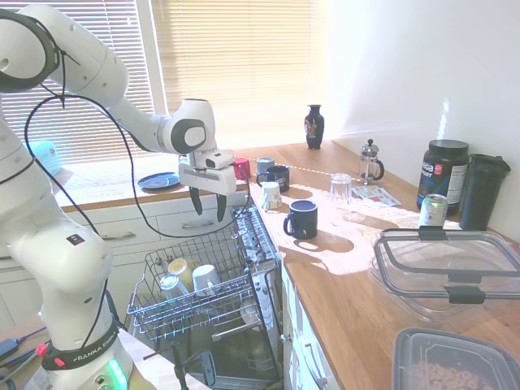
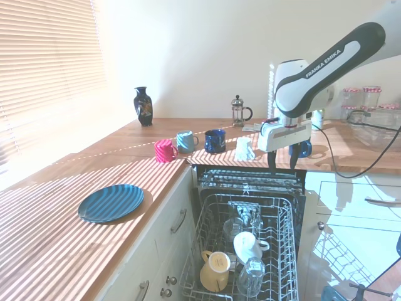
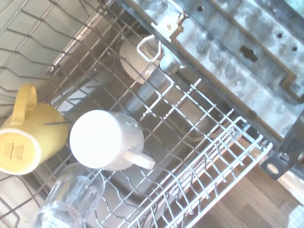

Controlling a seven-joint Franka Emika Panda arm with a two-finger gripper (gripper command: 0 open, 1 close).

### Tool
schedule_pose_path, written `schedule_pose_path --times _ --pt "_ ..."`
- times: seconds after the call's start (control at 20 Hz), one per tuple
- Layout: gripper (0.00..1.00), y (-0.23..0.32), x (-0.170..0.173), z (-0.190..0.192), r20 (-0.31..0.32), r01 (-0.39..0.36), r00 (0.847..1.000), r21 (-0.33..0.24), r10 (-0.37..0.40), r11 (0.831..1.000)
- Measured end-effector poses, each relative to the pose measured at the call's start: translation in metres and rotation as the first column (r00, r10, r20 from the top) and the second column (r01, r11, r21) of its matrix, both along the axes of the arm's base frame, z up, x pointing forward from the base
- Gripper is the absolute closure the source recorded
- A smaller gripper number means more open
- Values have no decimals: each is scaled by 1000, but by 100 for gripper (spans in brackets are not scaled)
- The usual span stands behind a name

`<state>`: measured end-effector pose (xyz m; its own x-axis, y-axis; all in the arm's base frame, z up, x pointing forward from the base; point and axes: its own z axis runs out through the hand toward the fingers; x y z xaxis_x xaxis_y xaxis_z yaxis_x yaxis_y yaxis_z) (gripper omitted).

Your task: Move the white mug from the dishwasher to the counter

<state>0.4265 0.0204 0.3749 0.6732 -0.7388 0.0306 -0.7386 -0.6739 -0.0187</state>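
Wrist view: mug (image 3: 105, 140) upside down in dishwasher (image 1: 264, 268) rack (image 3: 190, 142), beside yellow cup (image 3: 31, 142) and glass (image 3: 71, 199). Gripper (image 1: 208, 205) above rack, fingers apart, holding nothing. Table (image 1: 357, 276) alongside.

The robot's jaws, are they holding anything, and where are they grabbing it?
Nothing is held. The gripper hangs open and empty above the dishwasher rack; the white mug sits upside down in the rack.

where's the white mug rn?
The white mug sits upside down in the dishwasher rack, beside the yellow mug and a clear glass, below the open claw; not yet on the counter.
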Motion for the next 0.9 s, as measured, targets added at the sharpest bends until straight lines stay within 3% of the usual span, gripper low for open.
schedule_pose_path --times 0.2,0.35,0.5,0.6,0.9 --pt "0 2 1 -7 -2 -56 998 -5 56 998" --pt "0 13 -2 -38 -13 -125 992 -24 125 992" --pt "0 24 -12 -75 -23 -217 976 -46 216 975" --pt "0 33 -15 -99 -32 -281 960 -65 280 957" --pt "0 67 -9 -159 -72 -467 884 -112 462 877"
